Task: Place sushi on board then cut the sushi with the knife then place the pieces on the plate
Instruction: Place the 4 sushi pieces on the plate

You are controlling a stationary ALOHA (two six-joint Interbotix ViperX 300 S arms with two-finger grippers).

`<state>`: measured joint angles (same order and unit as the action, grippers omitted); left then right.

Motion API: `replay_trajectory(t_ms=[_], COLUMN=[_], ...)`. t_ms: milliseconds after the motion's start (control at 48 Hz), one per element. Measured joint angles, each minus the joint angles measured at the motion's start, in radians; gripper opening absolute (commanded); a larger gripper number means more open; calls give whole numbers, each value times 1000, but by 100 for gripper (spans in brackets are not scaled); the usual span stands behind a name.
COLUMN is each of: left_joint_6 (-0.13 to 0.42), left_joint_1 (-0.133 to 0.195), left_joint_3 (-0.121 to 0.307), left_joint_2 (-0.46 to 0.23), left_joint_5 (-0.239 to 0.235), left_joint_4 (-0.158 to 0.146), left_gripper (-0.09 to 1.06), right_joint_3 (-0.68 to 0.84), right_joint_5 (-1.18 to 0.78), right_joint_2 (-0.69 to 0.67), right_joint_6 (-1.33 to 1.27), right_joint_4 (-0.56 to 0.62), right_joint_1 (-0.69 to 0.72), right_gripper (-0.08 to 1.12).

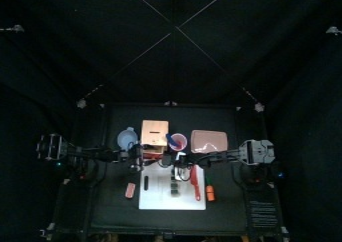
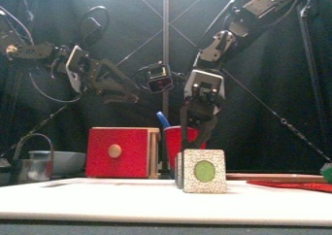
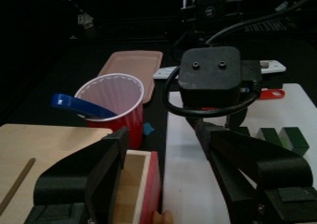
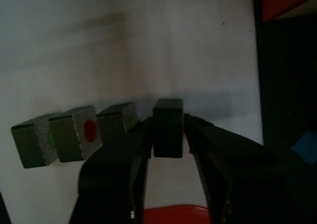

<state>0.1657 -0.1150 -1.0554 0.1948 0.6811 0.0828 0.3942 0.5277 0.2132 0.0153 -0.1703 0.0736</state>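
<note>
Black curtains close in the booth, and the small black tabletop carries a white cutting board (image 1: 187, 201) at the middle of its front edge. Toward the back edge stand a blue-grey bowl (image 1: 126, 138), a pale wooden box (image 1: 156, 134) with a red drawer front, and a flat pink tray (image 1: 209, 141), in that order from left to right. A red cup (image 2: 185, 137) stands between box and tray with a blue knife (image 2: 162, 119) leaning out of it. In the front view a round metal cutter (image 2: 37, 166) sits near the tabletop's left edge.

The sushi roll (image 4: 77, 135) lies on the board as a row of three dark green blocks with small gaps between them. From the front its near face (image 2: 201, 171) shows pale, with a green centre. A fourth piece, the end block (image 4: 168, 105), stands just apart from the row on the bare white.

The right gripper (image 4: 168, 128) reaches down to the board from the right, and its two jaws press against the end block's opposite sides, holding it upright between them. The left gripper (image 3: 168, 146) hangs over the wooden box with its jaws spread wide and nothing between them; the red cup is just past it.

A red knife (image 1: 194, 179) lies at the board's right edge. A small red toy (image 1: 131, 190), too small to identify, lies on the tabletop just left of the board.
</note>
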Motion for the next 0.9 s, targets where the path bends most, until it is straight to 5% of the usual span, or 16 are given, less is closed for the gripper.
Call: replay_trajectory(t_ms=[188, 438, 646, 896], left_joint_6=[0, 0, 0, 2], left_joint_1=[0, 0, 0, 5], left_joint_3=[-3, -3, -3, -3], left_joint_2=[-2, -2, -2, 0], left_joint_5=[0, 0, 0, 0], left_joint_4=[0, 0, 2, 2], left_gripper=[93, 93, 93, 93], right_joint_3=[52, 279, 420, 407], right_joint_5=[57, 78, 6, -12], right_joint_2=[-67, -331, -431, -359], right_joint_6=[-74, -337, -693, -1129], right_joint_4=[3, 34, 179, 468], right_joint_1=[20, 78, 235, 417], right_gripper=[57, 57, 57, 57])
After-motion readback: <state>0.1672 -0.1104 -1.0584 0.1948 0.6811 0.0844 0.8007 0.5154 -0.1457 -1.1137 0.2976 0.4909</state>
